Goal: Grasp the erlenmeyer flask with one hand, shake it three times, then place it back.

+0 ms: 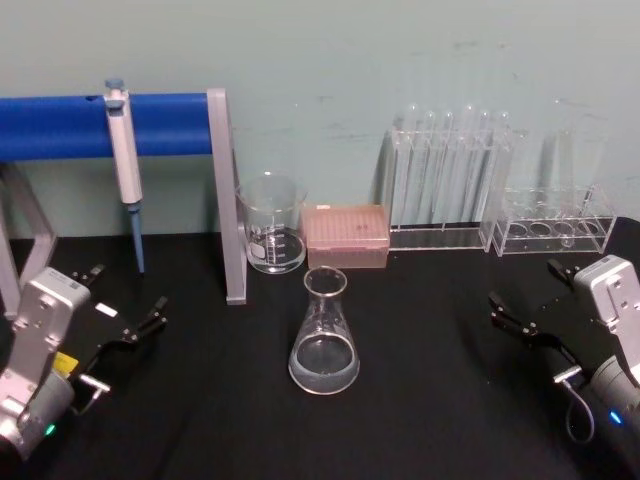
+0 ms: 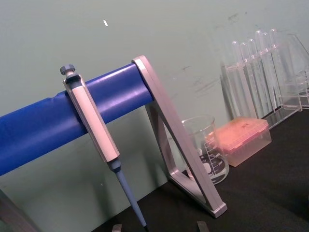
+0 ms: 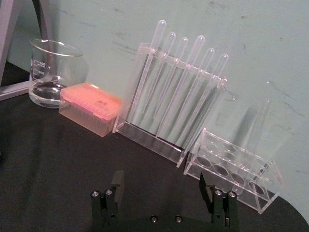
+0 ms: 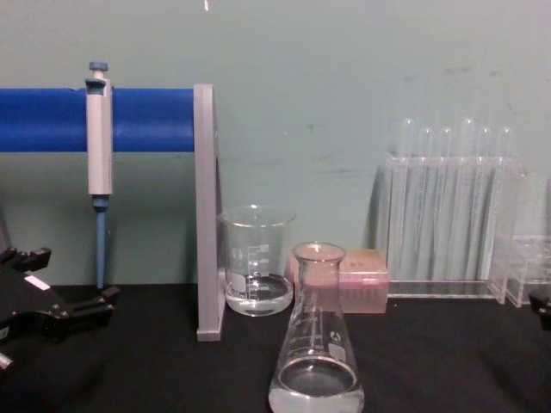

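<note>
Currently the erlenmeyer flask [image 1: 324, 340] is standing untouched mid-frame on the tabletop [image 1: 430, 410], reachable from either side; left gripper [image 1: 128, 290] and right gripper [image 1: 522, 285] are waiting near the lower corners, jaws apart.

One flask [image 1: 324, 340], one beaker [image 1: 272, 225], two racks [image 1: 450, 185]

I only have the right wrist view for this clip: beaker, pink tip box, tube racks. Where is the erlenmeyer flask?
Observer: The erlenmeyer flask stands upright on the black table, in front of the pink tip box, with nothing touching it.
Operator: Anything in it?
Observer: A little clear liquid at its base.
Operator: And the left claw?
Observer: The left claw is open, low at the table's left side, well apart from the flask.
</note>
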Tool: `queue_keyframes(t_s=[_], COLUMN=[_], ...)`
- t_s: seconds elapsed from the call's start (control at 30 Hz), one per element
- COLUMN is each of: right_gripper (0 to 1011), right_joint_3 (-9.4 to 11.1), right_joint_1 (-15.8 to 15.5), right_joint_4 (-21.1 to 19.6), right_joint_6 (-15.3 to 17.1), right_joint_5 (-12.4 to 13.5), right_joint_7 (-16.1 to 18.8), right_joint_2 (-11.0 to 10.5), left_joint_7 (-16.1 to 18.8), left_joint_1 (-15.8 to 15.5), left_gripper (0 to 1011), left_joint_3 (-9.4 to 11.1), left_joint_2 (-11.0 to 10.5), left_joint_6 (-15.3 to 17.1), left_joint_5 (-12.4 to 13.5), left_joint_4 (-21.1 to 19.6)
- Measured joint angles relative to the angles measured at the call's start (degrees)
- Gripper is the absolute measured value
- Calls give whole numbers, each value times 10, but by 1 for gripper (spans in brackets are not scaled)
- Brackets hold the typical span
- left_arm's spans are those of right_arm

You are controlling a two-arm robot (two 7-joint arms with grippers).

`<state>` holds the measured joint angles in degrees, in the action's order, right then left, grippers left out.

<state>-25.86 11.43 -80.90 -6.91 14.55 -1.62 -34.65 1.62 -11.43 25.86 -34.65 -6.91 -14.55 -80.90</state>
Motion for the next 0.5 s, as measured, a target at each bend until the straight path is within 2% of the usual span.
queue_keyframes(t_s=[0.5], right_gripper=[1000], right_joint_3=[0], right_joint_1=[0], right_joint_4=[0], right_joint_6=[0], right_joint_5=[0], right_joint_7=[0], right_joint_2=[0], left_joint_7=[0], left_joint_1=[0], left_gripper=[1001], left_joint_3=[0], left_joint_2=[0], left_joint_6=[0], left_joint_5=[0], left_joint_4=[0])
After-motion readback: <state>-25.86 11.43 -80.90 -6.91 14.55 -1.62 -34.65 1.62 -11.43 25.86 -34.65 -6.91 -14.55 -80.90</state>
